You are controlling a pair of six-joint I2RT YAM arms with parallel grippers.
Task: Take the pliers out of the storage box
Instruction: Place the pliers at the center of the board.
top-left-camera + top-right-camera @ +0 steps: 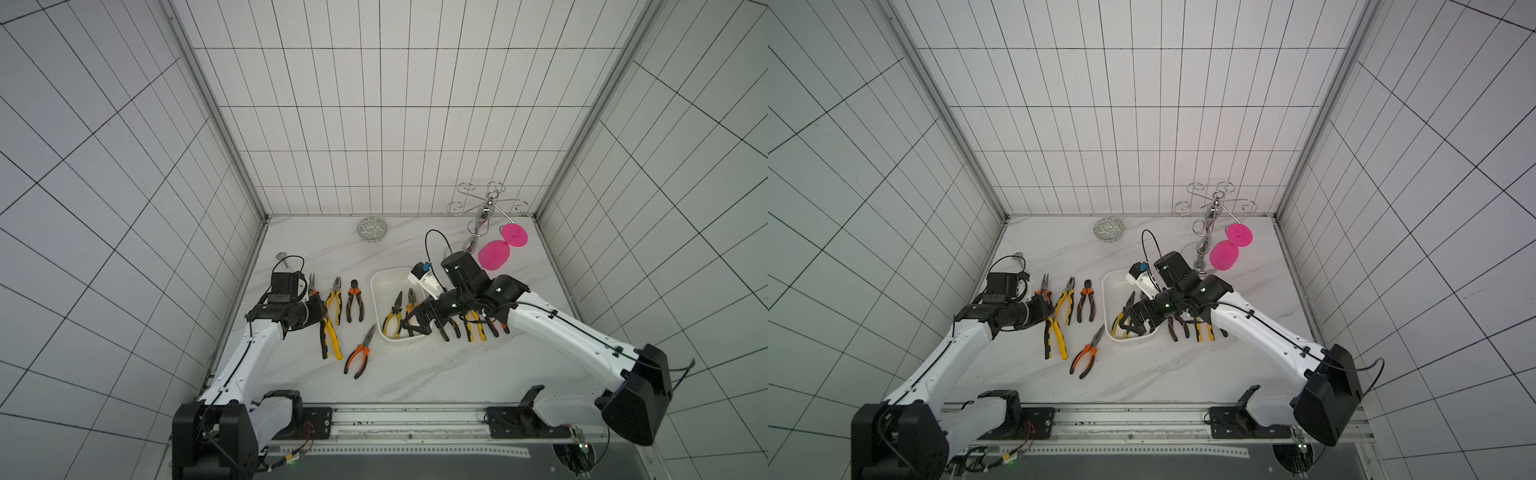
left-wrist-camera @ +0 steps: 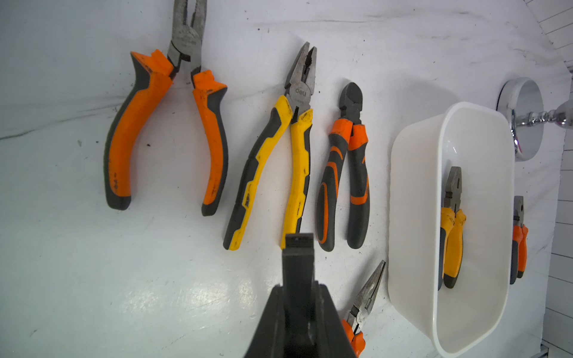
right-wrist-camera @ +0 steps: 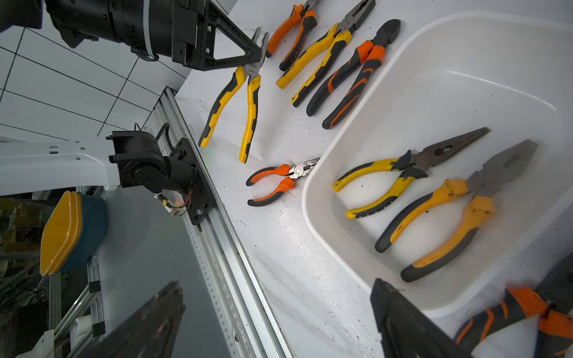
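Note:
The white storage box (image 1: 385, 286) (image 3: 434, 93) stands mid-table. Two pliers lie in it: a yellow needle-nosed pair (image 1: 392, 318) (image 3: 400, 173) and a blunt orange-yellow pair (image 1: 411, 303) (image 3: 449, 214). My right gripper (image 1: 417, 326) (image 3: 277, 283) hangs open and empty over the box's near end. Several more pliers lie on the table left of the box, among them a yellow pair (image 1: 330, 338) and a small orange pair (image 1: 360, 353). My left gripper (image 1: 325, 318) (image 2: 299, 245) is shut on another yellow pair's head, holding it above the table.
Several other pliers (image 1: 473, 326) lie right of the box, under my right arm. A green-patterned bowl (image 1: 372, 229) sits at the back, and a chrome rack (image 1: 482, 220) with pink glasses (image 1: 494, 254) at the back right. The metal rail (image 1: 407, 419) runs along the front edge.

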